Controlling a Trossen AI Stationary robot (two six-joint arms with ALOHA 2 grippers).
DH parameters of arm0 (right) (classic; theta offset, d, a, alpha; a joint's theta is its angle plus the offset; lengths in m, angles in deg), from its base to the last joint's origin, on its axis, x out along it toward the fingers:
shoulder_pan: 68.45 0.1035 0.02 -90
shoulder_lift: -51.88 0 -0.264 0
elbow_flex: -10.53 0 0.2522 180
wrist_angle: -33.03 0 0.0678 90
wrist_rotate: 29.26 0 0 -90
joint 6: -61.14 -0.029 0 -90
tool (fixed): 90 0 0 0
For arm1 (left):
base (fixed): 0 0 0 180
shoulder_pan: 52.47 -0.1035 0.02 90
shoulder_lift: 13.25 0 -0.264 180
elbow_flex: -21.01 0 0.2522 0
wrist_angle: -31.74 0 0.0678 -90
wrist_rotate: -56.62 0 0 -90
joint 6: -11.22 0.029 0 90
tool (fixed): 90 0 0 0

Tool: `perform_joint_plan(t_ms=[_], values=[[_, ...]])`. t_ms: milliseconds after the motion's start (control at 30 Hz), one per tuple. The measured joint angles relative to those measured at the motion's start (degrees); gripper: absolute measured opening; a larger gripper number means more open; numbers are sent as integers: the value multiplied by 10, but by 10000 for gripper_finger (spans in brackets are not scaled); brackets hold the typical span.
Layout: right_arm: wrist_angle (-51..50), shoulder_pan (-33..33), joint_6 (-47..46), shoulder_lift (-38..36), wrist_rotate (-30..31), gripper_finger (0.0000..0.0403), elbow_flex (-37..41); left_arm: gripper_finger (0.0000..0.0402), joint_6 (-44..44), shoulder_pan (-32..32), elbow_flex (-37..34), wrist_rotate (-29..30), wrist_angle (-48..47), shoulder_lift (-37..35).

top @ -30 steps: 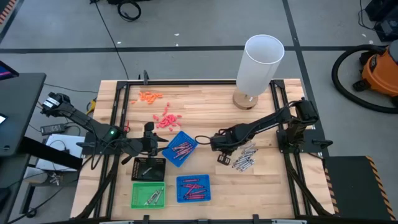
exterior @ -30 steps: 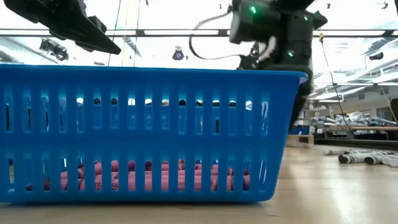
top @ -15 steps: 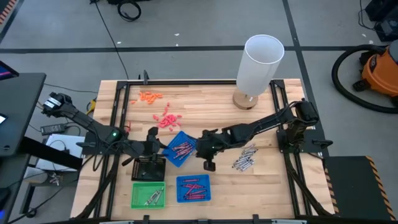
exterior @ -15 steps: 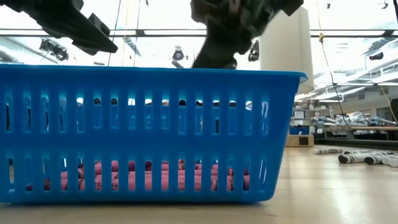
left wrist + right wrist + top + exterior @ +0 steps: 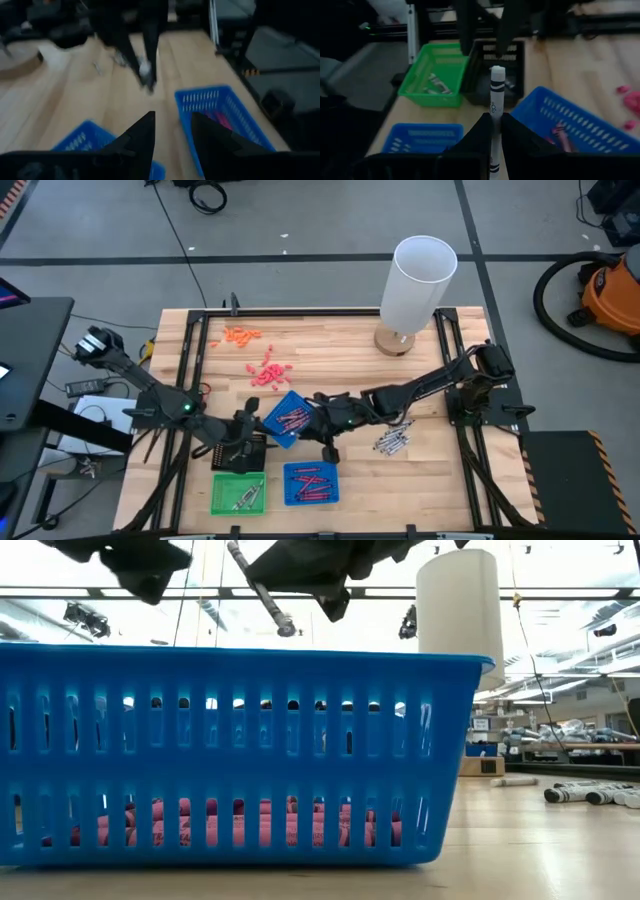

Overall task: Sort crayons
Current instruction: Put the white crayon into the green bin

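My right gripper (image 5: 328, 444) is shut on a grey-silver crayon (image 5: 497, 95) above the table, between the tilted blue tray (image 5: 290, 418) of red crayons and the near blue tray (image 5: 311, 482). In the low view this gripper (image 5: 315, 570) hangs over the blue tray's wall (image 5: 240, 740). My left gripper (image 5: 245, 442) is open and empty over the black tray (image 5: 240, 457); its fingers (image 5: 145, 131) show a gap. A pile of grey crayons (image 5: 392, 440) lies on the table to the right. The green tray (image 5: 238, 494) holds a few grey crayons. My right gripper pinches the crayon's shaft (image 5: 493, 120) between its two fingers. The crayon lies along the fingers, and its free end (image 5: 498, 72) sticks out past the fingertips. It is lifted clear of the table and the trays.
Salmon-pink bits (image 5: 265, 372) and orange bits (image 5: 241, 334) lie at the far left. A tall white cylinder (image 5: 420, 280) stands at the far right on a round base. Black frame rails run along the table's sides.
My right gripper has gone from the grey crayon pile toward the table's left and a little toward the near edge, carrying the grey crayon. My left gripper has gone toward the near edge, over the black tray.
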Motion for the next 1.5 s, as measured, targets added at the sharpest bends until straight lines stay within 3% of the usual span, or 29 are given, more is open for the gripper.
perform_joint_plan(t_ms=[167, 333, 600, 767, 1100, 1233, 1500], values=[[18, 5, 23, 0, 13, 36, 0, 137, 37, -12, 0, 39, 95, 45], [16, 5, 27, 0, 17, 36, 0, 137, 61, -27, 0, 42, 150, 68], [19, 5, 42, 0, 20, 36, 0, 137, 72, -42, 1, 41, 187, 92], [19, 5, 44, 0, 28, 36, 0, 117, 74, -46, 1, 39, 190, 93], [19, 5, 53, -1, 29, 42, 0, 19, 73, -45, 1, 27, 194, 93], [14, 5, 51, -1, 24, 66, 0, 19, 67, -46, 1, 26, 193, 93], [-109, 5, 4, -51, 16, 106, 0, 30, 25, -23, 21, 8, 119, 83]])
